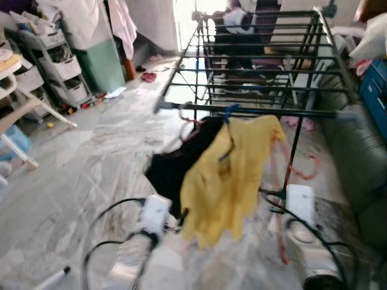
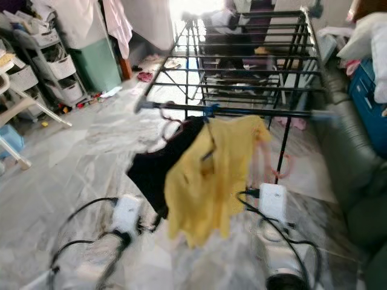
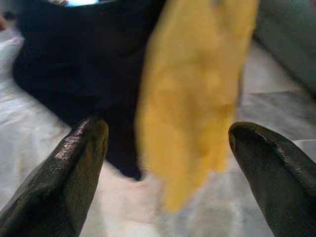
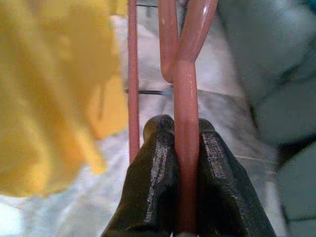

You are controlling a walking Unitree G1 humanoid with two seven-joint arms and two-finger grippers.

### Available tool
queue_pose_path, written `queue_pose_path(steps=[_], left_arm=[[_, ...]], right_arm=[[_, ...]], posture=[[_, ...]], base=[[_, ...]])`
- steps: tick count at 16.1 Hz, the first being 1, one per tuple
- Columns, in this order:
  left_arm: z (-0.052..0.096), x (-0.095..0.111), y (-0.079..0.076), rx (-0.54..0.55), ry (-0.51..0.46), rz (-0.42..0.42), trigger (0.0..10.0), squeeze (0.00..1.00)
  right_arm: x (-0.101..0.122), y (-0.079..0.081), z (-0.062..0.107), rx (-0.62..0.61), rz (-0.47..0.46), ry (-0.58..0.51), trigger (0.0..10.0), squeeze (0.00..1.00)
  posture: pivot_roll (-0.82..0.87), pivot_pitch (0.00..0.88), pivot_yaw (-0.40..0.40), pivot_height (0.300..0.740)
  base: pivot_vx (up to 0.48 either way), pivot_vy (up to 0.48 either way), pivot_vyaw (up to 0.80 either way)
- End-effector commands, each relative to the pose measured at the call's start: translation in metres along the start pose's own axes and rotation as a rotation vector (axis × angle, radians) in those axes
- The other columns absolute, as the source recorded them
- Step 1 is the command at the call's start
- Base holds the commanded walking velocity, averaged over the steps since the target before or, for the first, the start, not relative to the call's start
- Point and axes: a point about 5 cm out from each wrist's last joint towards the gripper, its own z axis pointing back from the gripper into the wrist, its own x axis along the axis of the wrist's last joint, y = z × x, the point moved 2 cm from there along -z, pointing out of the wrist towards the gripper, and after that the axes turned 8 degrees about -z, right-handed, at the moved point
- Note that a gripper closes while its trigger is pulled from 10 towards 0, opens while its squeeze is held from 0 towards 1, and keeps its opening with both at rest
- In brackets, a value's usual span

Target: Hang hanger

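Note:
A black drying rack (image 1: pixel 254 110) stands ahead of me. From its near rail a yellow garment (image 1: pixel 224 181) hangs on a hanger with a blue hook (image 1: pixel 230 112), and a black garment (image 1: pixel 172 169) hangs next to it on the left. My right gripper (image 4: pixel 183 123) is shut on an arm of a pink hanger (image 4: pixel 186 74), which rises just right of the yellow garment, below the rail (image 1: pixel 309 169). My left gripper (image 3: pixel 168 143) is open and holds nothing, low in front of both garments (image 1: pixel 178 219).
A grey-green sofa (image 1: pixel 357 157) runs along the right, close to the rack. White shelves (image 1: pixel 57 66), a white chair (image 1: pixel 18 115) and a green bin (image 1: pixel 109 63) stand at the left. Small clothes (image 1: pixel 148 77) lie on the marble floor farther back.

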Motion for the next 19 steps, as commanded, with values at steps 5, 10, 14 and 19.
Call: queue_pose_path(steps=[5,10,14,19], left_arm=[[0.002,-0.002,0.012,0.055,0.012,0.009,10.0,0.00],[0.003,0.000,0.017,0.079,-0.009,0.032,10.0,0.00],[0.003,0.001,0.017,0.070,-0.014,0.029,10.0,0.00],[0.003,0.003,0.015,0.058,-0.024,0.032,10.0,0.00]], right_arm=[[0.002,0.014,0.002,0.077,0.012,0.000,10.0,0.00],[0.001,0.024,0.001,0.136,0.055,0.021,10.0,0.00],[-0.008,0.027,0.002,0.157,0.126,0.069,10.0,0.00],[-0.003,0.028,0.004,0.155,0.152,0.024,10.0,0.00]], posture=[[-0.14,0.000,0.047,0.740],[-0.13,0.000,0.037,0.740],[-0.13,0.000,0.042,0.740],[-0.14,0.000,0.049,0.740]], base=[[0.000,-0.182,0.00],[0.000,0.000,0.00],[0.221,0.000,0.00],[0.334,0.000,0.00]])
